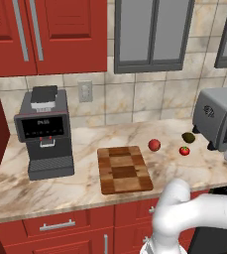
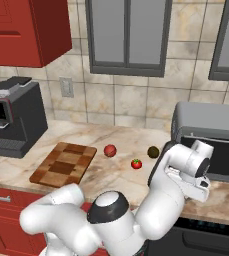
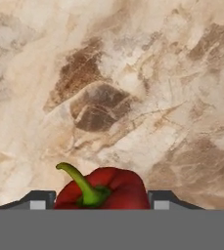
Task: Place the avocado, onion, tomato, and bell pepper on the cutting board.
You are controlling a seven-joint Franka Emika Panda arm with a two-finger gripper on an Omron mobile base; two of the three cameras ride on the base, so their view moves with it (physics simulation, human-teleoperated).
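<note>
A red bell pepper (image 3: 103, 190) with a curved green stem sits between my gripper's (image 3: 101, 201) two finger tips, which press against its sides just above the marble counter. My hand (image 2: 191, 170) hangs in front of the toaster oven at the right. The checkered wooden cutting board (image 1: 124, 169) (image 2: 63, 164) lies bare at the counter's front. Right of it rest a plain reddish round onion (image 1: 154, 145) (image 2: 110, 150), the tomato (image 1: 184, 150) (image 2: 136, 163) with its green top, and the dark avocado (image 1: 188, 137) (image 2: 153, 152) behind the tomato.
A grey toaster oven (image 1: 216, 116) (image 2: 211, 132) stands at the counter's right end, close to my hand. A dark coffee machine (image 1: 44, 131) (image 2: 13, 117) stands at the left. Red cabinets hang above, and the tiled wall runs behind.
</note>
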